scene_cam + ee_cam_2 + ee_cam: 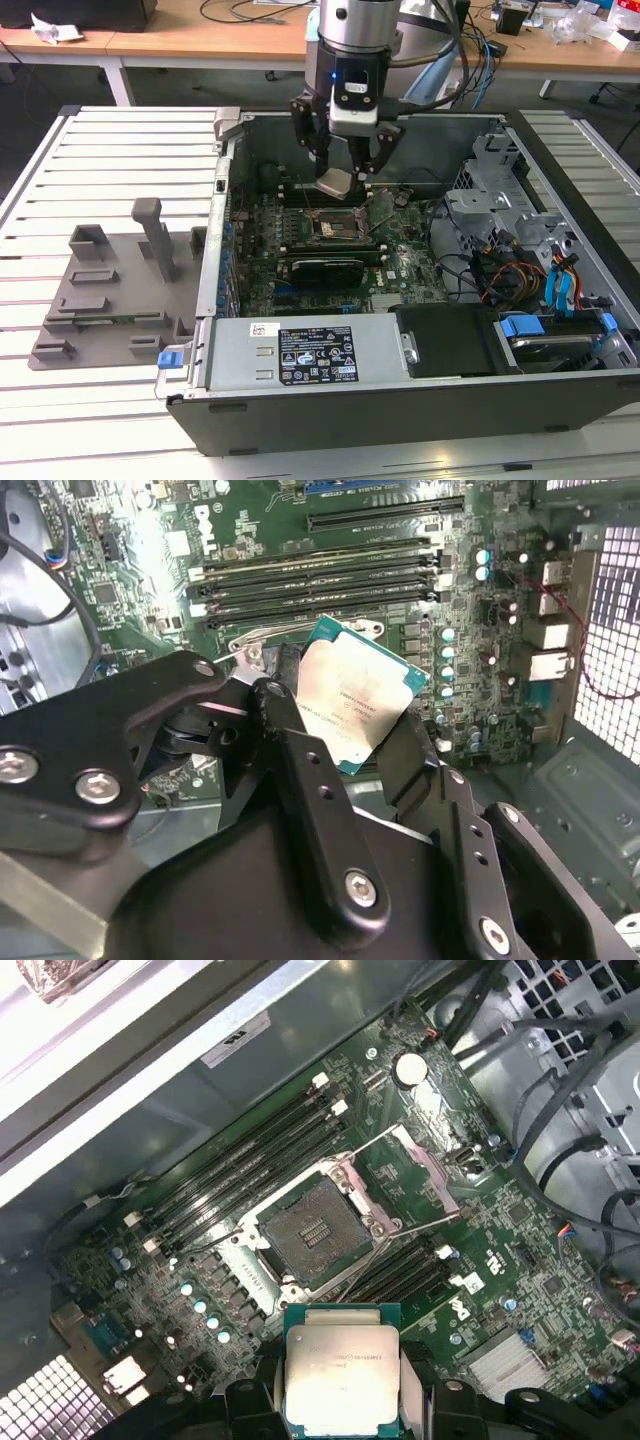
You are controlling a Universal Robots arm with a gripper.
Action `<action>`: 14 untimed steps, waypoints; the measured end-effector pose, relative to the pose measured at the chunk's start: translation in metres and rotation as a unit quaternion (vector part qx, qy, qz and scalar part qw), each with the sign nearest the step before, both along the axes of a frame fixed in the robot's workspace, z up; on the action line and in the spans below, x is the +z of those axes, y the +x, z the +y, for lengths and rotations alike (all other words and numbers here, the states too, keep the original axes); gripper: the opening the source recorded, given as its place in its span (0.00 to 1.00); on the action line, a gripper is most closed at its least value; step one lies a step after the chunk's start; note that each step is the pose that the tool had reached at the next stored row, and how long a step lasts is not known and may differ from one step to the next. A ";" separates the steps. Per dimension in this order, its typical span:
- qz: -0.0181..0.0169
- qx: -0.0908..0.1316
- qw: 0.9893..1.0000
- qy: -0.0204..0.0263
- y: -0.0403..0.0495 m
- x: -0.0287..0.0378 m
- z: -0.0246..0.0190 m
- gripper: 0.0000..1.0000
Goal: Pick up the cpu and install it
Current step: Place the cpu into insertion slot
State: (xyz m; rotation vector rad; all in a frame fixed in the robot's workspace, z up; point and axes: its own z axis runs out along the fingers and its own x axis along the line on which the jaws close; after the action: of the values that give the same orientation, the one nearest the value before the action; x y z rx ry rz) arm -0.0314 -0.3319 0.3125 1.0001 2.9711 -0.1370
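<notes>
Tool [342, 742] tight around cpu [356, 692]

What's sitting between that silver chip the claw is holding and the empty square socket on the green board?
Nothing loose: in the first wrist view, only the metal frame edging the socket lies between it and the cpu.

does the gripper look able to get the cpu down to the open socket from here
Probably yes: the gripper holds the cpu, and the socket close by lies open with nothing over it.
</notes>
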 end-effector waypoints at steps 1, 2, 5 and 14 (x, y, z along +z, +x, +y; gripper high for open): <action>0.000 -0.009 1.000 0.000 0.0000 -0.0001 0.0000 0.55; 0.000 -0.018 1.000 0.000 0.0000 -0.0002 0.0000 0.55; 0.000 -0.051 0.999 -0.001 0.0000 -0.0004 0.0000 0.55; 0.000 -0.118 0.993 -0.002 0.0000 -0.0009 0.0000 0.55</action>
State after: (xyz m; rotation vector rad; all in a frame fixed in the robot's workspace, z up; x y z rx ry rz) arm -0.0314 -0.3319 0.3116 1.3468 2.8407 -0.1428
